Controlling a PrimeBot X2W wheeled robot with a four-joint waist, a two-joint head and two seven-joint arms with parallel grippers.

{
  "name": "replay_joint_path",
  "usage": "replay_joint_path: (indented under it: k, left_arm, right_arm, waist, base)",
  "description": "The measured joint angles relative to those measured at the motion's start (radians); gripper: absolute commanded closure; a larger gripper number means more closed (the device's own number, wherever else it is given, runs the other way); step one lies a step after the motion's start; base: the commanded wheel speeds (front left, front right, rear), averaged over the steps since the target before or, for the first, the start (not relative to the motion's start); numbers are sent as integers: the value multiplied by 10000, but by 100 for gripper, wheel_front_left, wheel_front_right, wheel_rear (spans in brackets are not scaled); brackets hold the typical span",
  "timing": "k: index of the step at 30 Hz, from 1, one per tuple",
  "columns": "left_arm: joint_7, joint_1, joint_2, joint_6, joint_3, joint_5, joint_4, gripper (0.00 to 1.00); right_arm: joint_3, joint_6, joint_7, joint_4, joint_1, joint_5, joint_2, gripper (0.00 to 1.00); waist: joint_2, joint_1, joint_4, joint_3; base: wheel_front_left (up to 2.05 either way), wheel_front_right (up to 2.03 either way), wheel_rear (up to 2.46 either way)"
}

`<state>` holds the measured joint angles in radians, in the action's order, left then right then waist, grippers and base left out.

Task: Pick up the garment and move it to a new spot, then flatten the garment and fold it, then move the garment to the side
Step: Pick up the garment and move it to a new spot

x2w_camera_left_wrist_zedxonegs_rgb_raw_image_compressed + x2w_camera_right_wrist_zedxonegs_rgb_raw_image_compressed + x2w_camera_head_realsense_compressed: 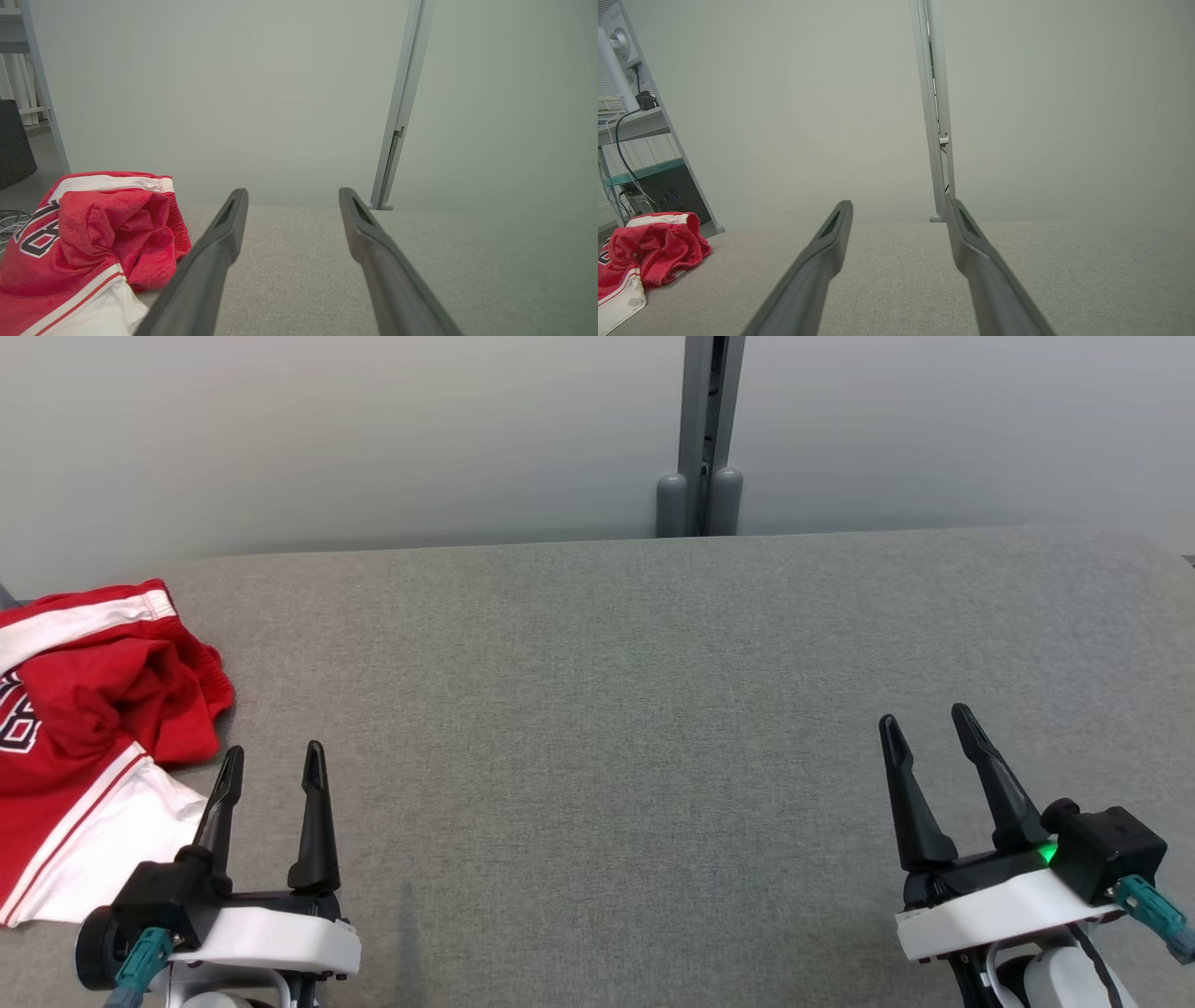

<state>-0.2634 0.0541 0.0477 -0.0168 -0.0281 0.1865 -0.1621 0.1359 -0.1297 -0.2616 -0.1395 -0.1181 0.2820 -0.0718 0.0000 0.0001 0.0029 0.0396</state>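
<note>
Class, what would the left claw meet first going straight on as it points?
Its way looks free over the table; the left claw points beside the garment, probably reaching the pale wall first.

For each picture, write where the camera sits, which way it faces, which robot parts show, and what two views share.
Head view: on the robot's head, looking forward and down at the grey table; the left tool and right tool, both open, show at the bottom.
Left wrist view: on the left wrist, looking along the left fingers across the table to the wall.
Right wrist view: on the right wrist, looking along the right fingers likewise.
Shared: the red and white garment at the left.
</note>
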Motion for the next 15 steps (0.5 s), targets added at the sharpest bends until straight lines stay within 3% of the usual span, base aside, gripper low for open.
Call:
replay_joint_path:
  k: [15]
  left_arm:
    - [-8,76,2,17,-144,128,-330,0]
  right_arm:
    - [245,0,-4,-38,47,184,21,0]
  waist:
    - [0,0,1523,-6]
  base:
    - [0,0,0]
